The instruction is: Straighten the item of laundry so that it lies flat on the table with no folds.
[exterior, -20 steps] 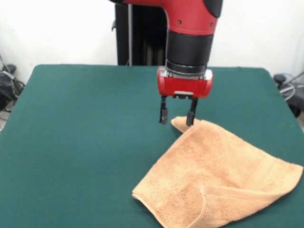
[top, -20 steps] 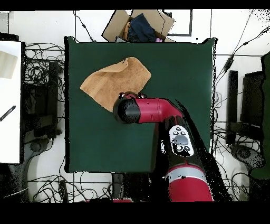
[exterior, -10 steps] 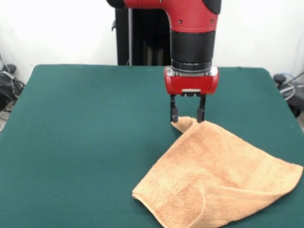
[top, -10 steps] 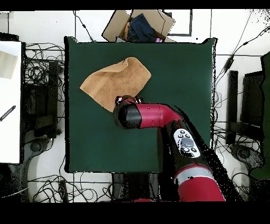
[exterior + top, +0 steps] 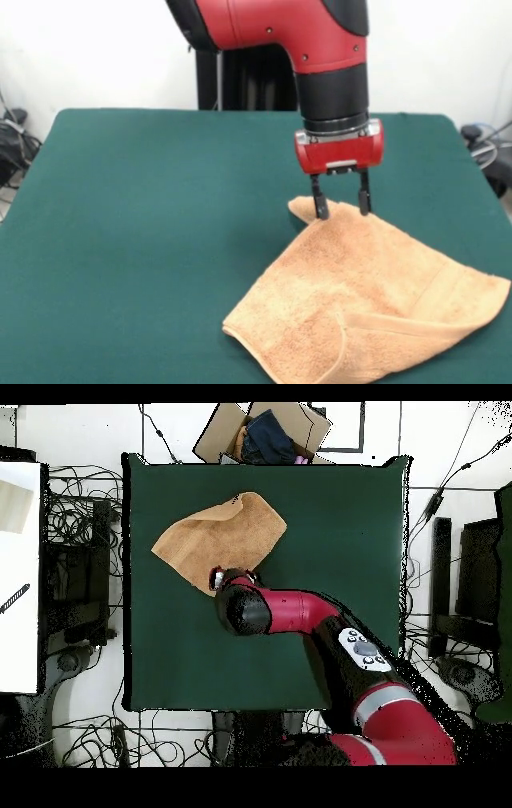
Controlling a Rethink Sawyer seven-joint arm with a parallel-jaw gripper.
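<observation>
A cardboard box holding dark cloth was seen beyond the far edge of the large rectangular desk with the dark green felt-like top, and tangled cables were spread over the floor on both sides. In the overhead view the red and black arm was laid across the desk, and the towel's nearest corner was covered by its wrist.

Compared with a second earlier, the end effector had been carried sideways towards the right of the front view, from beside the towel's far corner to directly over the cloth just inside that corner. It had also been brought lower. The towel's outline was left unchanged.

The two dark fingers were held spread apart, with their tips several centimetres above the pile; no cloth was pinched between them.

The peach-orange, roughly square terry-cloth hand towel was lying on the near right part of the desk in the front view. Its surface was looped and nubby. A woven band stripe was visible near its right edge. The near edge was folded over on itself in a thick flap, and the far corner was curled up slightly.
</observation>
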